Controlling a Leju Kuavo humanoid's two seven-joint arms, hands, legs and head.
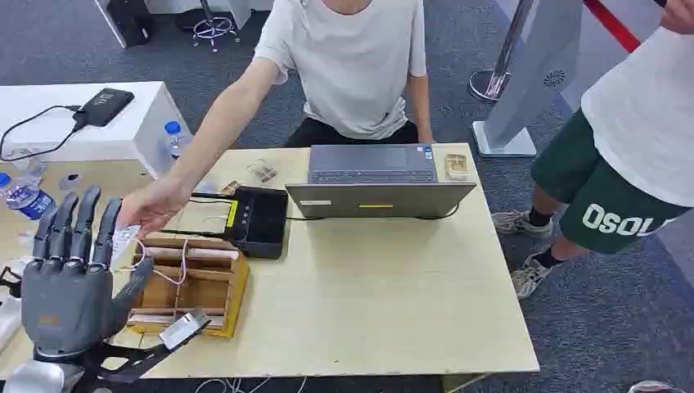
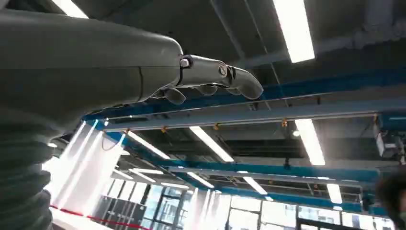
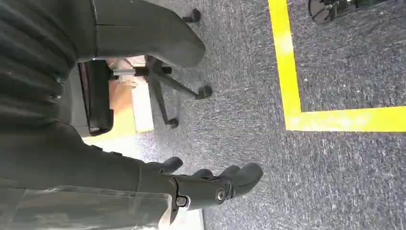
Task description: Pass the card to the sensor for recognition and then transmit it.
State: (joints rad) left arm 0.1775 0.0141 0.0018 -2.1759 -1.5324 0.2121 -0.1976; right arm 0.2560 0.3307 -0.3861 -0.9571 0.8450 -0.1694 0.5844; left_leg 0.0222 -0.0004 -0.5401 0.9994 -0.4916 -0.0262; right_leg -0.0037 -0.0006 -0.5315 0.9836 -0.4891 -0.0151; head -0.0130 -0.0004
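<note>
One pale card [image 1: 123, 237] sits at the fingertips of a person's hand [image 1: 155, 206], just beside the raised fingers of the robot's left hand [image 1: 67, 282]; so little of it shows past those fingers that its long axis and heading cannot be told. That left hand stands upright at the near left corner of the counter [image 1: 368, 295], palm away from the head camera, fingers straight, spread wide apart and holding nothing; its wrist view looks up at ceiling lights past the fingers. Just right of it is a wooden tray [image 1: 192, 282] with compartments, a white cord looped over it, and the left wrist's small silver camera in front of its near edge. Behind the tray lies a black sensor box [image 1: 260, 221], and next to that an open laptop [image 1: 376, 184]. The person reaching in wears a white shirt and sits behind the counter; a second person in green shorts stands to the right. The right hand [image 3: 210, 184] hangs over grey carpet with a yellow floor line [image 3: 292, 72], fingers extended and holding nothing.
</note>
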